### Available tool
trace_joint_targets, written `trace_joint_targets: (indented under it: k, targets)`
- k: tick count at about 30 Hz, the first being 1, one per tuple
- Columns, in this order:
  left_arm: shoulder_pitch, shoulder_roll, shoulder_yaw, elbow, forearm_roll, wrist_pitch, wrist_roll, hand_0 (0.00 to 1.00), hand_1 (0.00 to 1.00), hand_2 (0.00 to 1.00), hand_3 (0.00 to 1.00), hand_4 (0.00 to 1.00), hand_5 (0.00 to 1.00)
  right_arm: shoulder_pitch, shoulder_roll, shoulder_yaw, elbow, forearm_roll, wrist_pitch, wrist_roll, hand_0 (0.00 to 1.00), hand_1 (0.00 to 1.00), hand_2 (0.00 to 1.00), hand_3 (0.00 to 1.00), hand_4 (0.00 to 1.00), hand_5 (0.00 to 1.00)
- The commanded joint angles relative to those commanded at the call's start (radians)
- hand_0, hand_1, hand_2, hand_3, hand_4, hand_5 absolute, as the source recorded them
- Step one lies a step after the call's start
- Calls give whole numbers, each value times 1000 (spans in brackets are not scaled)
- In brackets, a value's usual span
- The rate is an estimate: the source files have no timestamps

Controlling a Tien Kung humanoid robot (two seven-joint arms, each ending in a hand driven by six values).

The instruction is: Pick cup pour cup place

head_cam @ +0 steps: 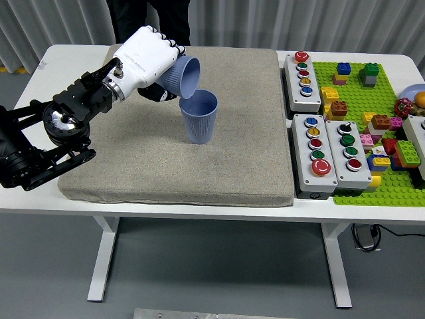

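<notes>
The left robot hand (145, 58) is wrapped around a blue cup (180, 74), tipped on its side with its mouth just above the rim of the upright blue cup (199, 117) standing on the grey mat (199, 166) on the desk (60, 56). This looks like the pouring step. Next, the held cup needs righting and setting down on the mat, clear of the other.

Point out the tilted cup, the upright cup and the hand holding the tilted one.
tilted cup (182, 74), head view, ribbed side wall.
upright cup (199, 123), head view, ribbed outer wall.
left hand (142, 61), head view, white back of the hand.
</notes>
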Motion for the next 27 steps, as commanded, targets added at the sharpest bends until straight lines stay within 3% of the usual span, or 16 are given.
trace_joint_targets:
  k: [10, 14, 15, 19, 25, 27]
  targets:
    - [-3, -4, 1, 2, 0, 5, 0, 448, 434, 499, 507, 807, 277, 2, 0, -5, 0, 6, -4, 2, 672, 614, 560, 555, 2, 216]
    - [18, -1, -30, 12, -3, 46, -11, 448, 434, 499, 507, 807, 277, 3, 1, -6, 0, 6, -5, 2, 672, 614, 560, 555, 2, 216]
    - [29, 1, -49, 17, -18, 76, -21, 433, 418, 479, 501, 812, 273, 3, 1, -6, 0, 6, -5, 3, 672, 614, 560, 555, 2, 215]
    - [102, 1, -161, 12, -172, 181, -67, 433, 418, 479, 501, 812, 273, 1, 1, -5, 0, 4, -5, 3, 672, 614, 560, 555, 2, 215]
    - [217, -42, -367, -19, -419, 217, -142, 435, 418, 483, 504, 816, 276, -5, 4, 2, 1, -6, -3, 1, 673, 613, 560, 556, 2, 216]
    - [266, -76, -436, -35, -504, 233, -168, 443, 427, 490, 504, 817, 277, -9, 6, 4, 1, -11, -2, 0, 672, 614, 560, 556, 2, 214]
